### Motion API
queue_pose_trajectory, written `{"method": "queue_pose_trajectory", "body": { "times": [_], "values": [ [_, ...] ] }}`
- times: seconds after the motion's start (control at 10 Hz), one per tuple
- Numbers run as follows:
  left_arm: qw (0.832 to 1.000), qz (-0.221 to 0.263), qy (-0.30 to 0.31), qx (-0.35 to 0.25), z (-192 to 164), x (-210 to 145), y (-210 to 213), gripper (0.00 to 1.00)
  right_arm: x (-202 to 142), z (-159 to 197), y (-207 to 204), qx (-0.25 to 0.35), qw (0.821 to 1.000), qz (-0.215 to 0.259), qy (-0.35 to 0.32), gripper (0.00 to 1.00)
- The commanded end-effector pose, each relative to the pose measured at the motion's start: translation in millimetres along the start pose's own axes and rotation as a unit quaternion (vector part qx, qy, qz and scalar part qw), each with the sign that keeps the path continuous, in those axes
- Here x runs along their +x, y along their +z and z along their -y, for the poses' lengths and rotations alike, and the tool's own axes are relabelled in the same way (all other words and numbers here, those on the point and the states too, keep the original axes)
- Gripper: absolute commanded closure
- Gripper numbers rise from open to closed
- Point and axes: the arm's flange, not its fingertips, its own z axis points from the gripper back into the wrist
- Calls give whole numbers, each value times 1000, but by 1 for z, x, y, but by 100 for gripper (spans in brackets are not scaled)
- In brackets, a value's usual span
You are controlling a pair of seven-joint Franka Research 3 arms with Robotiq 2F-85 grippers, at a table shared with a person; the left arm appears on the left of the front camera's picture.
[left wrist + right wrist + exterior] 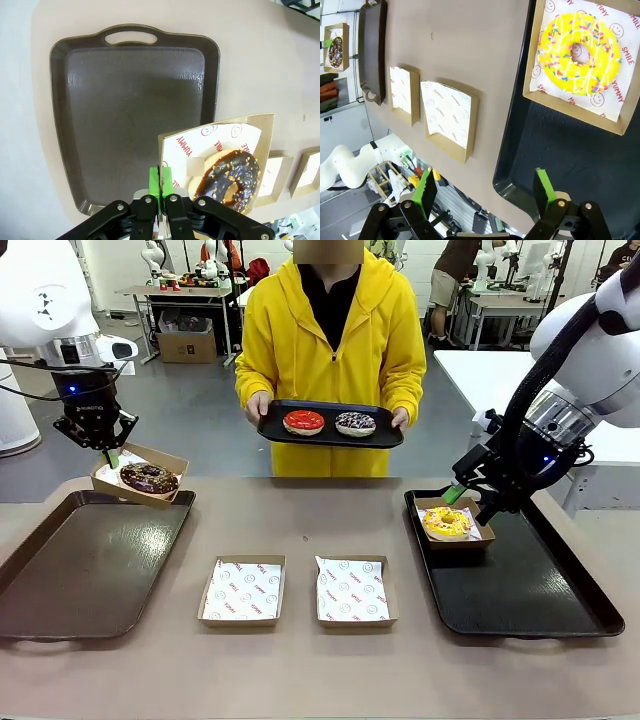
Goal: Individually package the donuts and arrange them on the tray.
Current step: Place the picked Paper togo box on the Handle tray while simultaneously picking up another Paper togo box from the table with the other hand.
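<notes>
Donuts were in three places. A chocolate donut with tan crumbs point(227, 177) lay in a paper-lined cardboard box point(269, 150). The left jaws were closed on one edge of this box, with the green pads point(154, 180) pressed together on the cardboard and the paper. The box was tilted and hung at the far right corner of the brown tray point(60, 580), which stood at the left side of the surface point(300, 515). Whether the box touched the rim of that tray, I could not tell.

A yellow donut point(580, 50) with coloured sprinkles lay flat in a second box point(532, 95). This box stood in the far left corner of the black tray point(530, 590), at the right side of the surface. The right jaws were wide open and gripped nothing. They hung over the black tray, just beside the second box and apart from it.

Between the two trays, the left empty box point(242, 590) and the right empty box point(352, 590) lay side by side on the surface. Each was lined with white paper with red print.

Across the surface a person point(330, 330) in a yellow hooded top held a small black tray point(330, 437) with both hands point(258, 406). Directly on it lay a red donut point(303, 421) and, to its right, a dark donut with pale sprinkles point(355, 423), near each other but apart.
</notes>
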Motion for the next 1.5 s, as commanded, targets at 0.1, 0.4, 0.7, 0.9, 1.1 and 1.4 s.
{"method": "queue_pose_trajectory", "body": {
  "times": [0.1, 0.4, 0.7, 0.9, 1.1, 1.4],
  "values": [
    [1000, 9, -1, 2, -17, 3, -6, 98, -4, -57, -10, -85, 996, -10, -25, 0],
    [1000, 6, -12, 14, -40, 6, -26, 98, 0, -116, -56, -167, 984, -43, -39, 0],
    [999, 20, -35, 6, -58, 10, -53, 98, 6, -138, -115, -264, 961, -36, -73, 0],
    [999, 20, -48, -4, -63, 13, -70, 98, 5, -144, -142, -299, 951, -37, -73, 0],
    [999, 17, -40, -8, -65, 17, -80, 98, 0, -146, -161, -325, 942, -30, -82, 0],
    [999, 11, -38, 6, -59, 17, -79, 98, -12, -146, -177, -318, 944, 13, -83, 0]
  ]
}}
